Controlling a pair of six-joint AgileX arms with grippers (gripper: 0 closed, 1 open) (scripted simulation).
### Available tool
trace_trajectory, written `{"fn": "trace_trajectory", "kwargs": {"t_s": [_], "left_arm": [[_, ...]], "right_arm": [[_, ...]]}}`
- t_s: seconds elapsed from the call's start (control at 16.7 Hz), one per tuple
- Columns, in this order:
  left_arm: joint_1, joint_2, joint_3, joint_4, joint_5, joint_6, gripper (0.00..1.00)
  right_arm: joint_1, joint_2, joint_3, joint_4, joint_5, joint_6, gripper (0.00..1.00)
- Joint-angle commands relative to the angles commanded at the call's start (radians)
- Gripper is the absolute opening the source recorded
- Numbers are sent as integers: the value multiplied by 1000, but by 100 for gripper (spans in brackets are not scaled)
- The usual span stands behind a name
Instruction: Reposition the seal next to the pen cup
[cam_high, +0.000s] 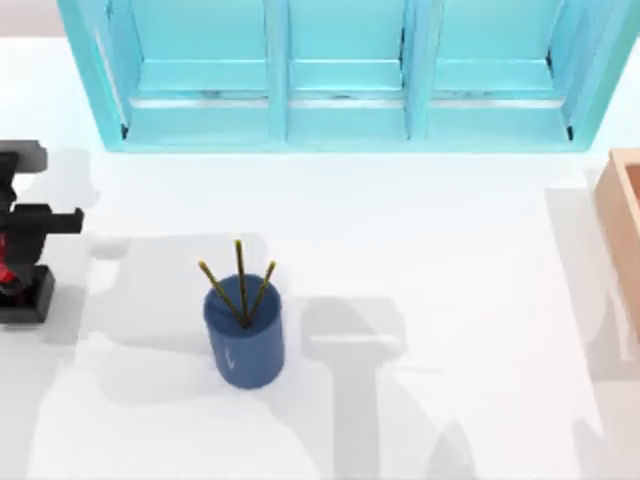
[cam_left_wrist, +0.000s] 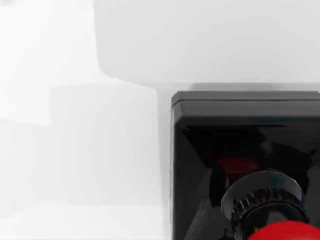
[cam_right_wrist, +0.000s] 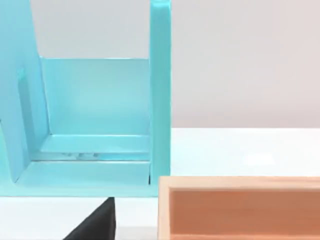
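Top view: left gripper partly hides seal.

White counter, a light blue rack of three open compartments along its far edge, an open tan wooden box at the right edge, near the rack's right end

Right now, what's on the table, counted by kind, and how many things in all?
Seal: 1
Pen cup: 1
Pencils in the cup: 3
Blue rack: 1
Wooden box: 1
Total: 7
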Motion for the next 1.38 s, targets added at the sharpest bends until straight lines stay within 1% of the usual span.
{"fn": "trace_trajectory", "kwargs": {"t_s": [0.18, 0.48, 0.66, 1.02, 1.38], "left_arm": [[-91, 5, 130, -130, 0, -93, 0], [-291, 1, 407, -421, 1, -285, 0], [-368, -12, 499, -512, 0, -362, 0], [-375, -16, 503, -519, 1, -371, 0], [-430, -135, 368, -506, 0, -428, 0]], "right_arm": [[0, 0, 0, 0, 0, 0, 100], [0, 0, 0, 0, 0, 0, 100], [0, 0, 0, 0, 0, 0, 100], [0, 0, 0, 0, 0, 0, 100], [0, 0, 0, 0, 0, 0, 100]]}}
